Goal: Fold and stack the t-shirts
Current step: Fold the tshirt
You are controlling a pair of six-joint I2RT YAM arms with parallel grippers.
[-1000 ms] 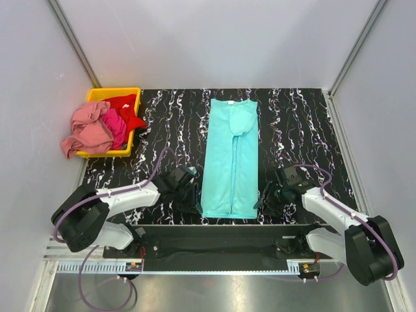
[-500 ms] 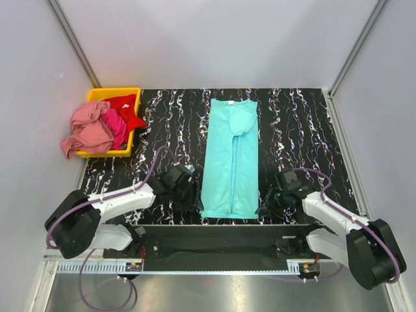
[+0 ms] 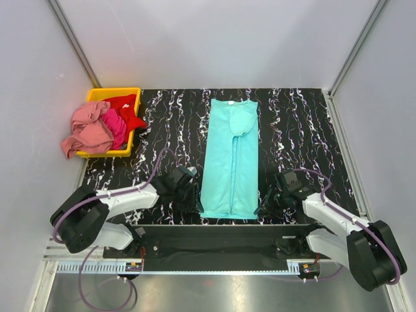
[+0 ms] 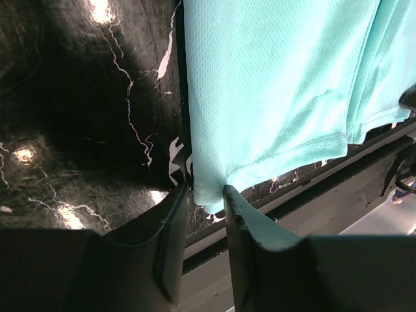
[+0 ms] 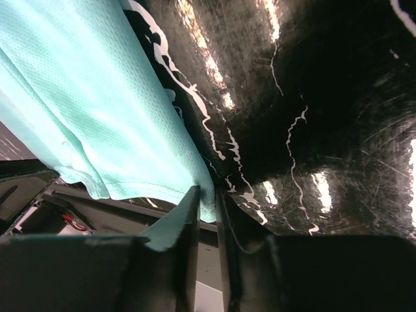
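The turquoise-teal t-shirt (image 3: 229, 159) lies folded into a long narrow strip down the middle of the black marbled table (image 3: 299, 130). My left gripper (image 3: 194, 199) is at its near left corner, and the left wrist view shows the jaws (image 4: 207, 196) closing on that hem corner of the shirt (image 4: 273, 78). My right gripper (image 3: 264, 207) is at the near right corner, its jaws (image 5: 207, 198) shut on that corner of the shirt (image 5: 84, 97). The salmon pink shirt (image 3: 88, 130), magenta shirt (image 3: 115, 125) and red shirt (image 3: 127, 107) lie heaped in the bin.
The yellow plastic bin (image 3: 110, 94) stands at the table's far left corner, the pink shirt spilling over its left side. The table's near edge and a black rail (image 3: 221, 231) lie just on the near side of both grippers. Grey walls close in the sides and back.
Both grippers have slid a little toward the near corners of the teal shirt and settled there. The shirt's near hem is slightly drawn in. The bin has not moved.
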